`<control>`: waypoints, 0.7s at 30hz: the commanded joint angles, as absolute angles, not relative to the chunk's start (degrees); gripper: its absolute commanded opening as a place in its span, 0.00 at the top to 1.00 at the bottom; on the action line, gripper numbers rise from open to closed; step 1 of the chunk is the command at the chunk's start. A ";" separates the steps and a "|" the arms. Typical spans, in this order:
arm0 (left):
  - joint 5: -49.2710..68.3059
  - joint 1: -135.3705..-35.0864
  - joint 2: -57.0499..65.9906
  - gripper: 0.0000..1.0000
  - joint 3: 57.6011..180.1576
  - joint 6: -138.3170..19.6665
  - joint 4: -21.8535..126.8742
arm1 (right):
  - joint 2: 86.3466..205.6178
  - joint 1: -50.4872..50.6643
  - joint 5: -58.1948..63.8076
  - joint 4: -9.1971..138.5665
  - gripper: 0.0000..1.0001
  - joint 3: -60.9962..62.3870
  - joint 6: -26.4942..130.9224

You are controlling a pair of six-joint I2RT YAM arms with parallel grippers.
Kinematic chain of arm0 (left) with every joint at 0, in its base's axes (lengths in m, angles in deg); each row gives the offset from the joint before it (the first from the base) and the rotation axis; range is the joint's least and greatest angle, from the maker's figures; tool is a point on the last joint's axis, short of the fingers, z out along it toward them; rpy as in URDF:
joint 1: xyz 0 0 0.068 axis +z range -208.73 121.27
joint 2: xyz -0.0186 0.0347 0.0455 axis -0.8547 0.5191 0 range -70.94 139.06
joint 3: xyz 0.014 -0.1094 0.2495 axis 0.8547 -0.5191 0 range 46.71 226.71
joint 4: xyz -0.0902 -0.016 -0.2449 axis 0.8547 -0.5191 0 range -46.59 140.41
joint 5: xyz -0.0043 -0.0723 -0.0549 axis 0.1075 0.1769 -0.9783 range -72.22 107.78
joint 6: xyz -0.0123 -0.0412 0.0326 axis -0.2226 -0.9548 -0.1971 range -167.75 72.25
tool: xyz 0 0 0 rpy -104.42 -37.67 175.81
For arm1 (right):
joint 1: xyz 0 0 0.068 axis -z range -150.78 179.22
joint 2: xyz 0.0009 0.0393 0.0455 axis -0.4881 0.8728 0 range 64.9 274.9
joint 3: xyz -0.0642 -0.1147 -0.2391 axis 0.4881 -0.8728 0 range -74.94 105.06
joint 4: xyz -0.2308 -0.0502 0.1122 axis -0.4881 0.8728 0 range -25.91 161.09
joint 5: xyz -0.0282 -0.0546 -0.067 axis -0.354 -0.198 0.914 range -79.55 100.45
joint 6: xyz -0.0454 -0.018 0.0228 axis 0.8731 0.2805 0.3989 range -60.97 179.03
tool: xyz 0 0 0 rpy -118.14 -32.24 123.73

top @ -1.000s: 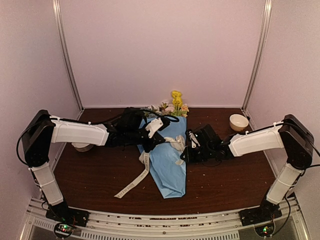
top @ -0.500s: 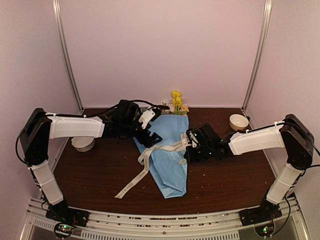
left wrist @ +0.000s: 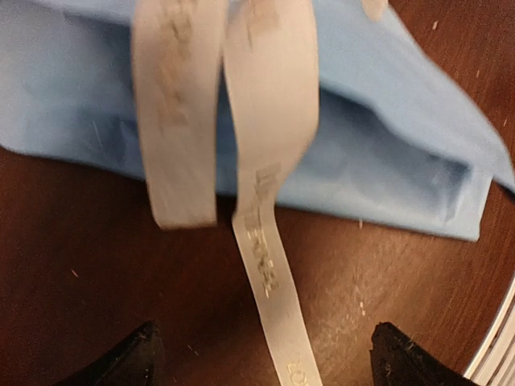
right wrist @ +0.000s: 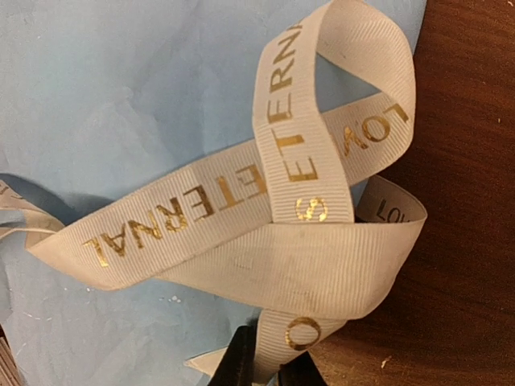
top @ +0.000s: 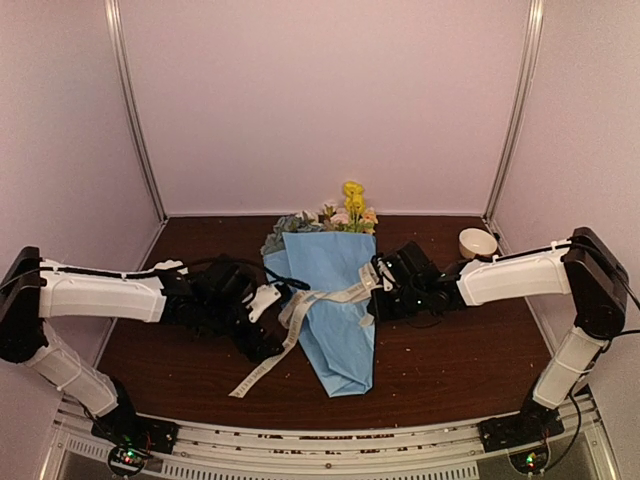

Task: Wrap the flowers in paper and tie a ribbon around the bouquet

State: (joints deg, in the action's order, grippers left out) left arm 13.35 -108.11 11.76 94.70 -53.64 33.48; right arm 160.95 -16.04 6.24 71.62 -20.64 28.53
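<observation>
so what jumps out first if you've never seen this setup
The bouquet, a light-blue cone, lies mid-table with its flowers poking out at the far end. A cream ribbon with gold lettering crosses it. The right gripper pinches the ribbon on one side, and the tail runs over the dark table under the open left gripper.
</observation>
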 commanded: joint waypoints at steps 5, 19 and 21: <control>17.39 -112.01 18.20 0.07 92.39 -61.55 25.89 | 160.44 -16.27 7.58 73.94 0.86 -17.85 29.66; 16.59 -113.29 28.36 0.89 94.47 -66.18 18.20 | 159.73 -16.16 7.47 76.01 0.92 -16.68 30.46; 18.25 -112.56 27.41 1.00 94.24 -66.73 17.27 | 159.68 -16.16 7.59 76.25 0.92 -16.61 30.52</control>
